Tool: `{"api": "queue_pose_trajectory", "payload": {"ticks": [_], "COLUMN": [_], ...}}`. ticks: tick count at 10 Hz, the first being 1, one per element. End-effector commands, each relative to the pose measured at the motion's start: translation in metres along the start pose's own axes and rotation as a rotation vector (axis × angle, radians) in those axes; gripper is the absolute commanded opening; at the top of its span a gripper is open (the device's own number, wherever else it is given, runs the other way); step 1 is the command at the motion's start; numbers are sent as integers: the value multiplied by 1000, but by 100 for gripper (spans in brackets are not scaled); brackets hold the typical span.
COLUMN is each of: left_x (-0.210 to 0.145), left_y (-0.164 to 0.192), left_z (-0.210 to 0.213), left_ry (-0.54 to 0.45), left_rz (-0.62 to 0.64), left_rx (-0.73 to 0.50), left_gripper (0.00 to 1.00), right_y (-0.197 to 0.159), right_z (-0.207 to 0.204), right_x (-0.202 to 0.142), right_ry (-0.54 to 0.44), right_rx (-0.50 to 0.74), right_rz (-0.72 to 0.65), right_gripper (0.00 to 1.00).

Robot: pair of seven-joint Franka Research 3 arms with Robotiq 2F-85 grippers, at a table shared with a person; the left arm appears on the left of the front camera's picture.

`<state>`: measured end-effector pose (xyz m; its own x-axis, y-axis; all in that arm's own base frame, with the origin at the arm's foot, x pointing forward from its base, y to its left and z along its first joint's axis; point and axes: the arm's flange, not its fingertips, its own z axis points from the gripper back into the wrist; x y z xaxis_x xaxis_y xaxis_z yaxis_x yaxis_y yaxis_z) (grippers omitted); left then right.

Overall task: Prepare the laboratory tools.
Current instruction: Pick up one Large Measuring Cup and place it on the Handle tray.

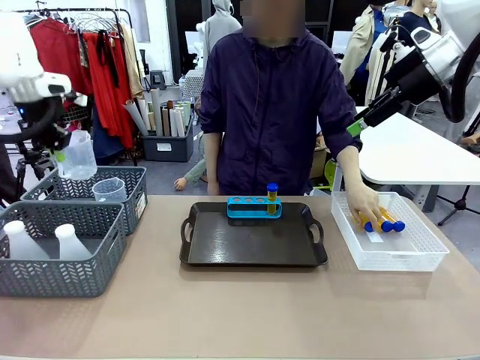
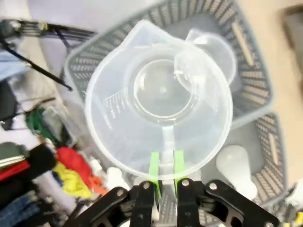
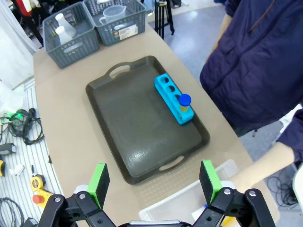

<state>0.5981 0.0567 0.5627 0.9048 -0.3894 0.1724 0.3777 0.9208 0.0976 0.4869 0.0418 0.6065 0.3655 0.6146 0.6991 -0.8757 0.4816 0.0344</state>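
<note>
My left gripper [image 2: 166,174] is shut on the handle of a clear measuring beaker [image 2: 161,99] and holds it in the air above the grey baskets; in the front view the beaker [image 1: 76,155] hangs at the far left. A second beaker [image 1: 109,190] stands in the far grey basket. Two white flasks [image 1: 71,241] stand in the near grey basket. A blue rack [image 1: 254,206] with one blue-capped yellow test tube [image 1: 272,196] stands at the back of the black tray [image 1: 251,251]. My right gripper [image 3: 155,182] hangs open high to the right of the tray.
The person stands at the far side, one hand [image 1: 365,204] in the white lattice basket [image 1: 390,255] on several blue-capped tubes [image 1: 388,221]. The two grey mesh baskets [image 1: 60,274] fill the table's left end. Bare tabletop lies in front of the tray.
</note>
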Motion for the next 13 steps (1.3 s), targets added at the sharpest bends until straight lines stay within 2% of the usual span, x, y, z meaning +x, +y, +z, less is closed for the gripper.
{"api": "queue_pose_trajectory", "payload": {"ticks": [1,3,6,7,8,9,13], "left_x": [8,14,17,18,21,17,17], "left_y": [-15,-45,-81,-86,-83,-94,-94], "left_z": [44,92,145,153,155,149,149], "left_ry": [-9,1,-11,-16,-57,-26,-26], "left_rz": [-125,-298,-446,-468,-436,-433,-433], "left_rx": [74,62,68,67,52,55,55], "left_gripper": [0,0,0,0,0,0,0], "right_y": [0,0,0,0,0,0,0], "right_z": [1,1,1,1,1,1,1], "right_x": [2,2,2,2,2,2,2], "right_ry": [0,0,0,0,0,0,0], "right_rx": [2,2,2,2,2,2,2], "right_rz": [11,11,11,11,11,11,11], "right_gripper": [100,100,100,100,100,100,100]}}
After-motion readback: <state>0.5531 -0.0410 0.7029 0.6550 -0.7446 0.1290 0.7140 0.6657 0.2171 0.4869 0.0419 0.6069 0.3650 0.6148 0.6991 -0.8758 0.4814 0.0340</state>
